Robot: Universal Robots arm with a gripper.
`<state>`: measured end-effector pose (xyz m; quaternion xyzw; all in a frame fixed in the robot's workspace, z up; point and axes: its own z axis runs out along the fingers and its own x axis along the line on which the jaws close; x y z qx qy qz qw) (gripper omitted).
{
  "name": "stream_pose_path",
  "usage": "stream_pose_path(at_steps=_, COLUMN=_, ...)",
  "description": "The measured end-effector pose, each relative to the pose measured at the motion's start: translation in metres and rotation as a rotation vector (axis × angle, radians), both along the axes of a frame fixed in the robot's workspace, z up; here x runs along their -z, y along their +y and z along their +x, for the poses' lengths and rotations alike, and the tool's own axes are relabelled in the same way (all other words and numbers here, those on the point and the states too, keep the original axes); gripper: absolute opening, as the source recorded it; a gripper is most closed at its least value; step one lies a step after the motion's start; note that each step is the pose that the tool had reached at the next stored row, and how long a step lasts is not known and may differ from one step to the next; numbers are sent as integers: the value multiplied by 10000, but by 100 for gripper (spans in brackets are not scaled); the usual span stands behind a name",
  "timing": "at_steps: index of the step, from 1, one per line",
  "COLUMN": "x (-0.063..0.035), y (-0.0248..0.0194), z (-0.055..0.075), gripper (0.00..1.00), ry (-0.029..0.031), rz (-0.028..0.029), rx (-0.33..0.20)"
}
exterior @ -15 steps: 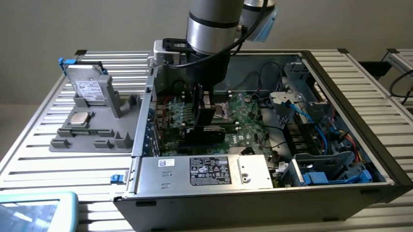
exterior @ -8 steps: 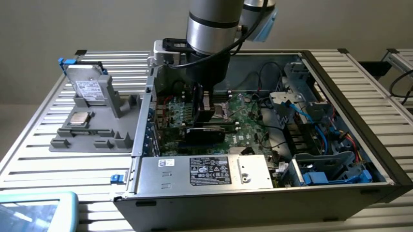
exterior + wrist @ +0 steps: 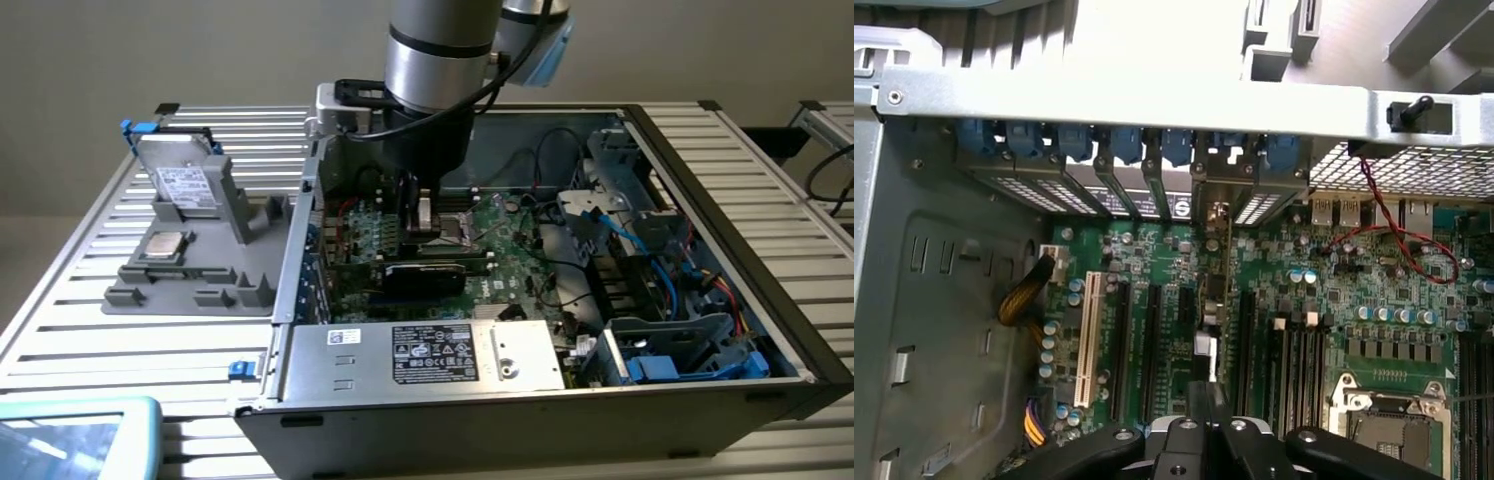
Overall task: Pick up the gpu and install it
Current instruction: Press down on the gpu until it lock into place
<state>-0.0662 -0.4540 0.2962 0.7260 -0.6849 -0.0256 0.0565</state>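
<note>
The robot's single arm (image 3: 430, 70), a thick grey cylindrical limb with a black band near its upper end, reaches straight down from above in the exterior view. A black cable (image 3: 400, 118) loops off the side of its wrist. Below the wrist the black metal gripper (image 3: 424, 215) points downward, nearly vertical. In the wrist view the gripper (image 3: 1206, 420) shows as black linkage arms with silver pivot bolts spreading to either side, and its two black fingers (image 3: 1200, 400) meet at the centre, closed tight with nothing between them.
</note>
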Motion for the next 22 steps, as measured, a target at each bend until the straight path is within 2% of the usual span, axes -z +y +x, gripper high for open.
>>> stream_pose_path(at_steps=3, x=9, y=9, z=-36, gripper=11, ry=-84, rz=-229, rx=0)
stream_pose_path(at_steps=4, x=12, y=13, z=-48, gripper=11, ry=-131, rz=-289, rx=0)
stream_pose_path(at_steps=5, x=16, y=20, z=-59, gripper=11, ry=-193, rz=-322, rx=1)
stream_pose_path(at_steps=7, x=25, y=38, z=-78, gripper=11, ry=-312, rz=-343, rx=3)
stream_pose_path(at_steps=9, x=40, y=56, z=-102, gripper=11, ry=-396, rz=-345, rx=5)
stream_pose_path(at_steps=17, x=122, y=118, z=-226, gripper=11, ry=-596, rz=-353, rx=20)
stream_pose_path(at_steps=22, x=176, y=129, z=-244, gripper=11, ry=-723, rz=-370, rx=34)
